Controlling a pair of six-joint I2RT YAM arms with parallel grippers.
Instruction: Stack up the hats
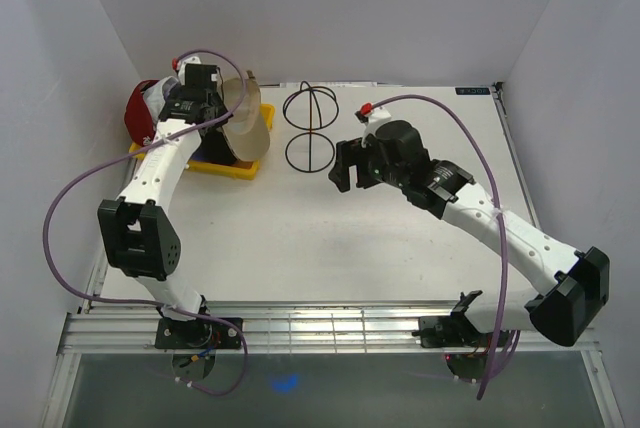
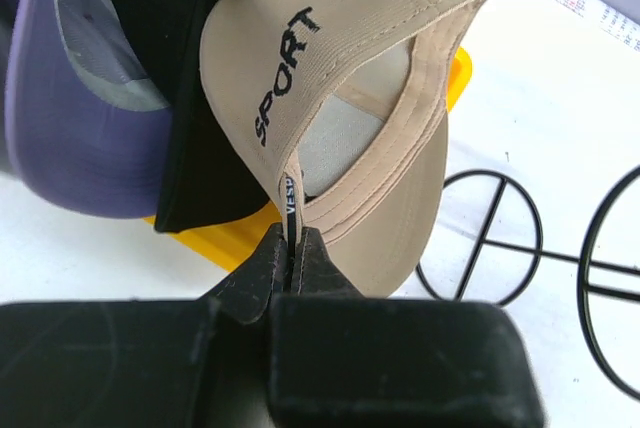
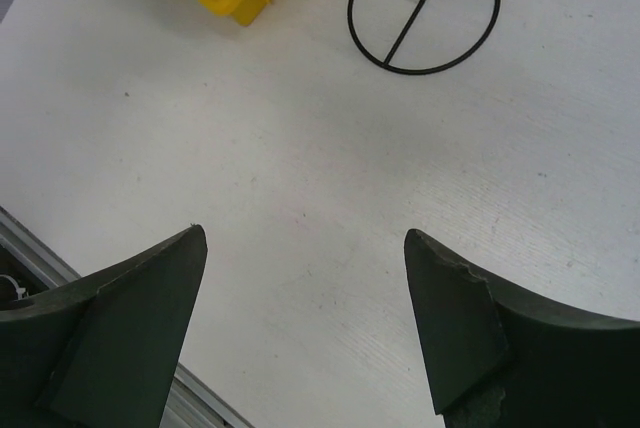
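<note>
Findings, largest item first.

Table (image 1: 300,248): white work surface. All task items sit at its far left corner, and the middle holds only the stand.

Yellow tray (image 1: 235,168): flat, at far left, under the caps. It serves as the collection point, so the caps lie bunched on it rather than spread out.

Wire stand (image 1: 310,128): black dome frame, upright, just right of the tray and apart from it. In my judgement it is the form the caps are to be stacked on, which is why it stands free between my two grippers.

Caps: the lavender cap (image 2: 70,128) and black cap (image 2: 190,148) lie overlapped on the tray. The red cap (image 1: 140,108) is behind them at the corner. I cannot confirm a white cap. The beige cap (image 2: 330,8) is outermost and tilted on edge, its hollow turned toward the stand.

Left gripper (image 2: 293,258): clamped shut on a thin edge of the beige cap at its rear opening, beside a small label (image 2: 290,193). Gripping the edge lets the crown hang open for dropping over a dome.

Right gripper (image 3: 305,238): jaws spread wide, holding nothing, poised above bare table near the stand. I judge it is placed to steady or receive the cap.

Assessment: the first cap is gripped; nothing is stacked yet.
</note>
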